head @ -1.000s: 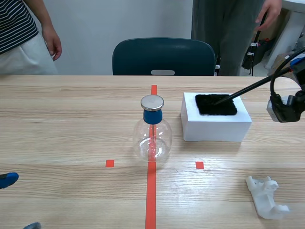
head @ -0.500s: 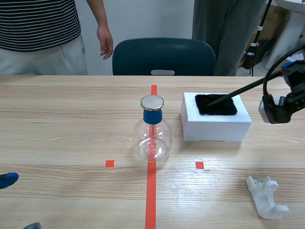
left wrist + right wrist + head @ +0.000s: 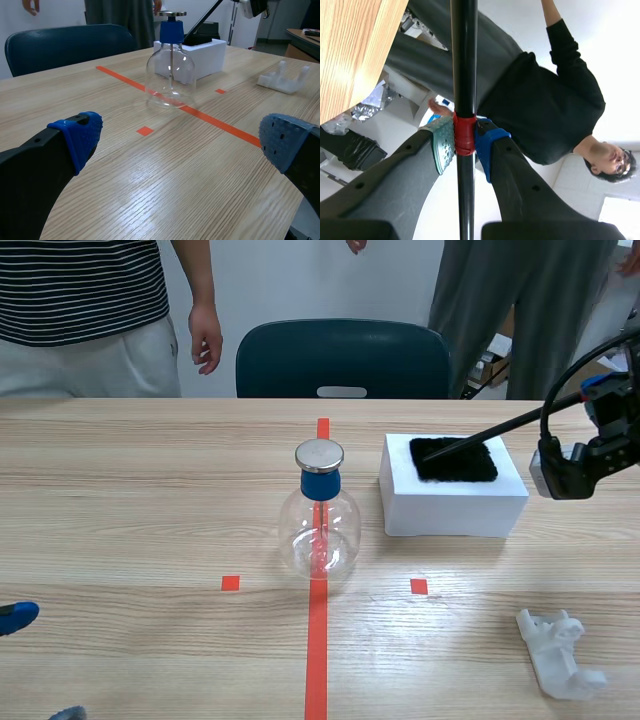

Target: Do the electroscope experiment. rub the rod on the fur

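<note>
A black rod point(image 3: 500, 430) slants from my right arm at the right edge down to the black fur point(image 3: 453, 459), its tip resting on the fur's left part. The fur lies on a white block point(image 3: 453, 502). In the right wrist view my right gripper point(image 3: 465, 141) is shut on the rod point(image 3: 464, 60) at its red tape band. The glass electroscope flask point(image 3: 319, 525) with blue collar and metal cap stands on the red centre line. My left gripper point(image 3: 177, 142) stands open low over the near left table, the flask point(image 3: 170, 75) ahead of it; only its pads point(image 3: 15, 616) show in the scene view.
A white plastic holder point(image 3: 557, 652) lies at the front right. A dark blue chair point(image 3: 343, 358) stands behind the table's far edge. People stand beyond the table at the back left and back right. Bare wood lies left of the flask.
My right arm has shifted leftward and the rod tip has slid left across the fur. The people behind the table have moved. The left gripper is still.
</note>
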{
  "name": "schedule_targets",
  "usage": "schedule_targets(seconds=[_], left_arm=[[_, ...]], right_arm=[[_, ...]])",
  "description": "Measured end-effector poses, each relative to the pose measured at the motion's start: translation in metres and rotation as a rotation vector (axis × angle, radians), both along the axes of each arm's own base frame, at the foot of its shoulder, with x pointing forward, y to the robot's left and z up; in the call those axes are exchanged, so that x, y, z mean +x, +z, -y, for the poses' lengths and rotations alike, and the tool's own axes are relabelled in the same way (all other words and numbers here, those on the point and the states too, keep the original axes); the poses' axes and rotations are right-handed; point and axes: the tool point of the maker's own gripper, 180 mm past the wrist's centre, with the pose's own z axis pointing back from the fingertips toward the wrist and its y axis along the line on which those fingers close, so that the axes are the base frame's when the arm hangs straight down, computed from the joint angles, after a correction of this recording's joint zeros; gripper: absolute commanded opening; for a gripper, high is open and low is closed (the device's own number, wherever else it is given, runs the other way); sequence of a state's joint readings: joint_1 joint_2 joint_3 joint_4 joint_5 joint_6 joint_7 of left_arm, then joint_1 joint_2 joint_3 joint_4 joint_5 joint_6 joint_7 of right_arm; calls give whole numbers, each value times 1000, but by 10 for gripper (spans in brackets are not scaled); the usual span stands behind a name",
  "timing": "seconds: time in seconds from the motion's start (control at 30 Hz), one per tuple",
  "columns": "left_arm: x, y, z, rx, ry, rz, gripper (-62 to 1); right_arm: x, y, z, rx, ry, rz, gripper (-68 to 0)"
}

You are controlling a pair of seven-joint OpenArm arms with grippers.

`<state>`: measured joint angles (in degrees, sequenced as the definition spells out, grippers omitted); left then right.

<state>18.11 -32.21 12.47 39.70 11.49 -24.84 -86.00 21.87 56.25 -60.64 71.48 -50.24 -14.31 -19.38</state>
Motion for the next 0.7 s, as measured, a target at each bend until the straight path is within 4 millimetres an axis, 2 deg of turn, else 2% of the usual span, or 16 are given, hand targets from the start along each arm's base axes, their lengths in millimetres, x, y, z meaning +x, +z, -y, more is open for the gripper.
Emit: schedule_targets(seconds=[0.17, 0.43, 0.6, 0.63, 0.7], left_arm=[[0, 0, 0, 0, 0, 0, 14], [0, 0, 0, 0, 0, 0, 14], [0, 0, 0, 0, 0, 0, 14], [0, 0, 0, 0, 0, 0, 14], [0, 0, 0, 0, 0, 0, 14]], right_arm=[[-4, -2, 32, -56, -93, -48, -675], [-1, -5, 10, -42, -22, -52, -675], [0, 2, 26, -35, -137, -1, -675], [0, 2, 26, -38, -133, -3, -675], [-1, -4, 14, -42, -59, -38, -675]])
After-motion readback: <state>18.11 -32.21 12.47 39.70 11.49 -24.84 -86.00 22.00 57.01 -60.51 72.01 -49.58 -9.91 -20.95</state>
